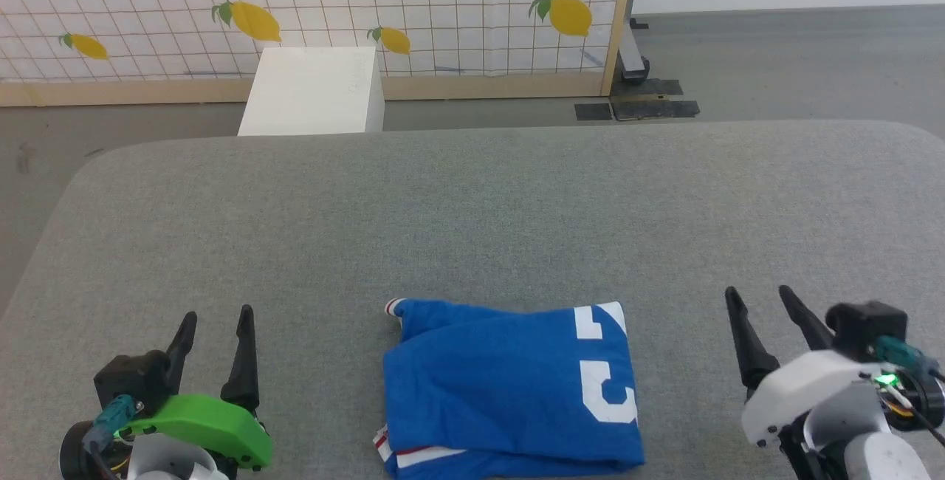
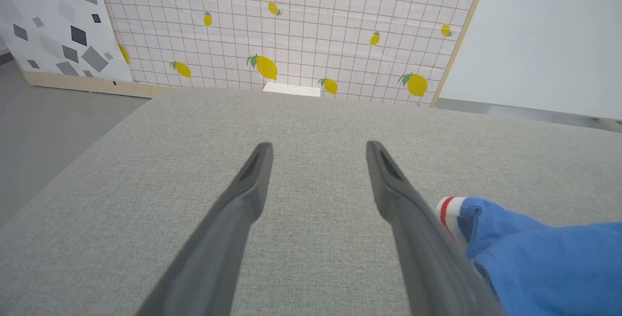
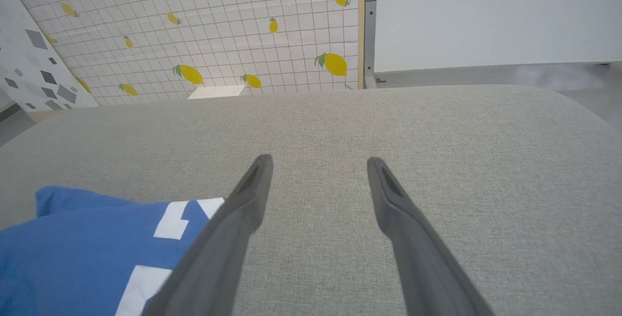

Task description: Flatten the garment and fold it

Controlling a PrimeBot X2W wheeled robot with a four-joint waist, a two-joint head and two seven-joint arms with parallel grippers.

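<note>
The garment (image 1: 509, 391) lay folded into a compact, roughly square blue bundle at the near edge of the grey fabric worktop (image 1: 472, 207), about midway between the two tools. Parts of a white numeral showed on its right side, and red-and-white striped trim peeked out at its far left corner and along its near left edge. The left tool (image 1: 218, 312) sat at the lower left of the head view, its two dark fingers spread apart and pointing away from the robot, with nothing between them; the bundle was off to its right, clear of it. In the left wrist view the left tool (image 2: 319, 145) hovered over bare worktop, and the garment (image 2: 544, 262) appeared just beyond its right finger, the striped cuff near that finger, though contact could not be told from that angle. The right tool (image 1: 757, 290) stood at the lower right, likewise spread wide and empty, with the bundle to its left and a strip of bare worktop between them. In the right wrist view the right tool (image 3: 319, 159) pointed across open grey cloth, and the garment (image 3: 73, 238) lay beside its left finger. Beyond the worktop stood a white box (image 1: 314, 92) before a lemon-printed screen (image 1: 443, 15).
</note>
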